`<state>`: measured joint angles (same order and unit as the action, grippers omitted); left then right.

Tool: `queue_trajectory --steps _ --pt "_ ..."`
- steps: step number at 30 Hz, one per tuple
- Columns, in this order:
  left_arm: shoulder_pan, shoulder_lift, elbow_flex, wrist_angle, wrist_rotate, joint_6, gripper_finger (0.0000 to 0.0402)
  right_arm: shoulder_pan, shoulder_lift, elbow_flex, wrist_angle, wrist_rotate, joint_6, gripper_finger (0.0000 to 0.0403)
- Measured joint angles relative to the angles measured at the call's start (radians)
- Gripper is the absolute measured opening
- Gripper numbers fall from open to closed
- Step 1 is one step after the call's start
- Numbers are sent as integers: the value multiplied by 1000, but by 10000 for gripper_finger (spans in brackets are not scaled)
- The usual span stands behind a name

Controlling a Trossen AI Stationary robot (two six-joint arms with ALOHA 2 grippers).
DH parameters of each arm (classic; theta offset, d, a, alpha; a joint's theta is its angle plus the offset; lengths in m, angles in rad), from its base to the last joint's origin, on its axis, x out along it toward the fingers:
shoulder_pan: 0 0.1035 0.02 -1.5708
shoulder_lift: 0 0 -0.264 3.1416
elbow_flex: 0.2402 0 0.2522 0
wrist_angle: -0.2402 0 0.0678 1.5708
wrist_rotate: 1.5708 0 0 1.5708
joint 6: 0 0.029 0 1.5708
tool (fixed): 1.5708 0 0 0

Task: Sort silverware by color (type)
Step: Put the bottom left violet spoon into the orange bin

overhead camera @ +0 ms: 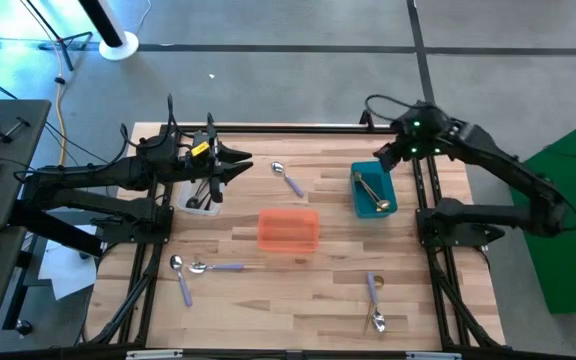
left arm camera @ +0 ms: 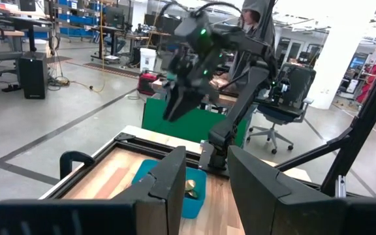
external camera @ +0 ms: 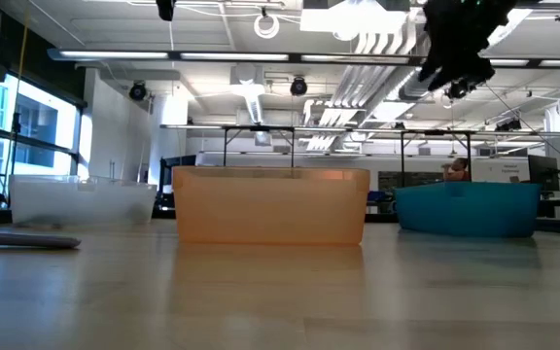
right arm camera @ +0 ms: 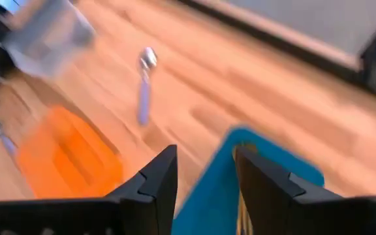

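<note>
Now: between picks | left gripper (overhead camera: pixel 240 163) spread, empty, over clear bin (overhead camera: pixel 203 195) | right gripper (overhead camera: pixel 383 157) spread, empty, over teal bin (overhead camera: pixel 374 190) | lavender spoons (overhead camera: pixel 288 180) scattered toward table's (overhead camera: pixel 298 290) near edge | next: fetch one.

worktop (overhead camera: pixel 298 290): pale wood planks in uneven blond and tan strips, black frame round the edge. i log three bins: clear bin (overhead camera: pixel 200 197) holding black spoons (overhead camera: pixel 204 190); orange bin (overhead camera: pixel 288 229), translucent; teal bin (overhead camera: pixel 373 190) with gold spoons (overhead camera: pixel 370 192) inside. loose spoons on the wood, silver bowls with lavender handles: (overhead camera: pixel 287 178), (overhead camera: pixel 216 267), (overhead camera: pixel 181 279), (overhead camera: pixel 375 303). my two arms are dark, both claws black; a green light glows on the right one (overhead camera: pixel 417 126).
</note>
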<state>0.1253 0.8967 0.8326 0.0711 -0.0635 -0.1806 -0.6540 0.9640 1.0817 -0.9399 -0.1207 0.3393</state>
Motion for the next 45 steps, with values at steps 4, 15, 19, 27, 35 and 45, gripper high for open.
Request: queue_trajectory --steps 4,15,19,27,35,45 --pt "0 0 0 0 0 0 106 0 -38 0 115 -3 -2 140" --pt "0 0 0 0 0 0 106 161 45 0 610 -177 -31 140" --pt "0 0 0 0 0 0 106 288 88 0 742 -177 -114 140" --pt "0 -13 0 -2 59 0 106 486 128 0 902 -121 -300 140" --pt "0 -19 0 0 132 79 106 540 131 0 902 -25 -374 140" --pt "0 -19 0 0 132 130 106 539 131 0 900 -21 -374 140"
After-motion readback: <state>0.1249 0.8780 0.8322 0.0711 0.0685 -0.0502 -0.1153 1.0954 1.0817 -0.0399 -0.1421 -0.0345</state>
